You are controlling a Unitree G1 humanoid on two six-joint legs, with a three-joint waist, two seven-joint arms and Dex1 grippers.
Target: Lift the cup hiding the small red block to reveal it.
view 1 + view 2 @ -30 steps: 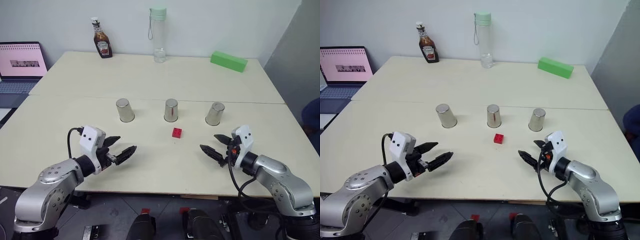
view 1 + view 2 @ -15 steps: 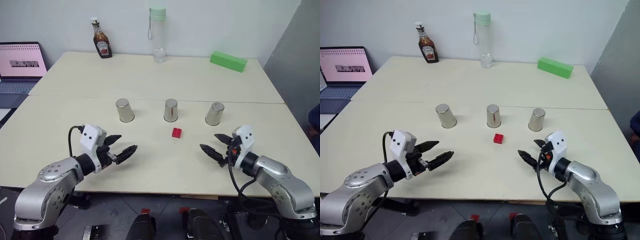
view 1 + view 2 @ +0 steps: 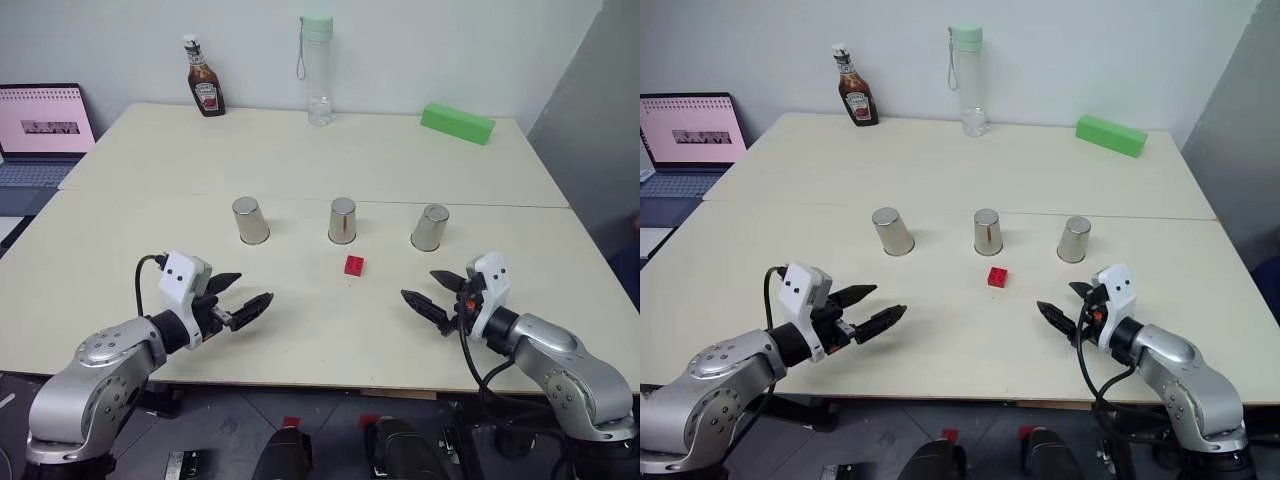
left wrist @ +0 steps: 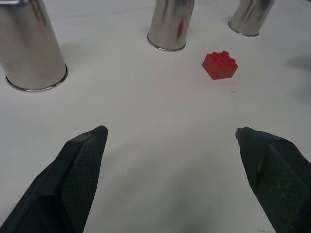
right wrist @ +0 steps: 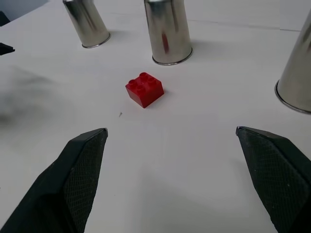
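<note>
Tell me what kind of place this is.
Probably an office or lab set up for a cup game: plain tables pushed together, an open laptop at one side, three upturned cups in a row.

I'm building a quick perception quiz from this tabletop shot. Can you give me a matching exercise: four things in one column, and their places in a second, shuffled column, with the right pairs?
Things:
1. small red block
2. green block
3. sauce bottle
4. laptop

Places:
A. far right part of the table
B. off the table's left edge
C. uncovered on the table, just in front of the middle cup
D. far left part of the table, upright

Pairs: 1-C, 2-A, 3-D, 4-B
</note>
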